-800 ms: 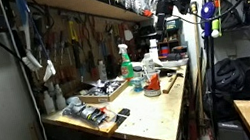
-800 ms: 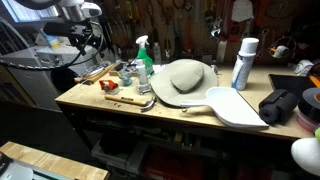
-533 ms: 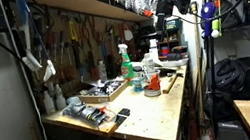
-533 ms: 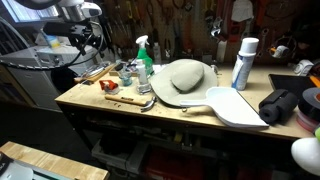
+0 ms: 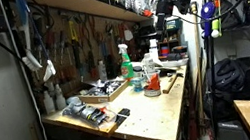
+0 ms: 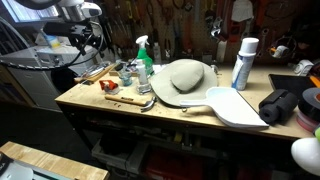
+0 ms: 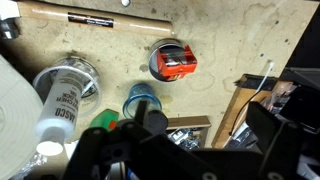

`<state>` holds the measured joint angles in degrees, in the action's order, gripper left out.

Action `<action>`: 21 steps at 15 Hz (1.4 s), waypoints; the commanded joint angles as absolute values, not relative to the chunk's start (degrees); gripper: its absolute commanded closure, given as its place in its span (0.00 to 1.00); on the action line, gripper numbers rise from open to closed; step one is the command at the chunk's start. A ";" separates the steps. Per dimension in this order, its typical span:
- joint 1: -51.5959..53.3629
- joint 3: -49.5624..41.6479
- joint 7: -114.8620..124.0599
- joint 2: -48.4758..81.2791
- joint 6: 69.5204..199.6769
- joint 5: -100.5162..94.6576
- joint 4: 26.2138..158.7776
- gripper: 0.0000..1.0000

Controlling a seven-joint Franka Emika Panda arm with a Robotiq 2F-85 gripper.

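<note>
Overall scene: a long plywood workbench point(image 5: 158, 120) crowded with bottles and tools, with a wall of hanging tools along its back edge.
Arm: the robot arm stands at one end of the bench, in both exterior views.
Gripper: the dark two-fingered gripper point(image 6: 88, 42) hangs high above that end, clear of everything on the bench.
Gripper state: released. In the wrist view its blurred black fingers point(image 7: 120, 155) stand apart with nothing between them.
Directly below: a small blue-lidded bottle point(image 7: 143, 100) stands upright, the closest thing to the fingers in the wrist view.
Red tin: a round orange-red tin point(image 7: 172, 62) sits on bare wood just beside the blue-lidded bottle, towards the front edge, not touching it.
White bottle: a white plastic bottle with dark printing stands near the blue-lidded bottle, on the side away from the tin.
Spray bottle: a green plastic spray bottle point(image 6: 143, 58) stands upright among the same group, nearer the back edge.
Handle: a long wooden tool handle point(image 7: 95, 18) lies flat along the front edge, beyond the tin.
Mid bench: a grey domed, hat-shaped object point(image 6: 185, 78) rests beside a flat white paddle-shaped board point(image 6: 235, 105).
Far end: a tall white spray can point(image 6: 243, 62) stands upright, well apart from the gripper.
</note>
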<state>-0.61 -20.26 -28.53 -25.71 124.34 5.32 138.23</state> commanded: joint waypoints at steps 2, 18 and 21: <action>-1.98 -19.01 -29.05 -25.49 124.12 6.03 138.10 0.00; -2.01 -11.77 -27.44 -24.24 117.46 1.62 145.83 0.00; 0.46 -11.58 -34.93 -23.69 116.62 1.79 145.64 0.00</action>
<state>-1.77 -11.14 -28.53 -23.73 118.48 0.86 145.72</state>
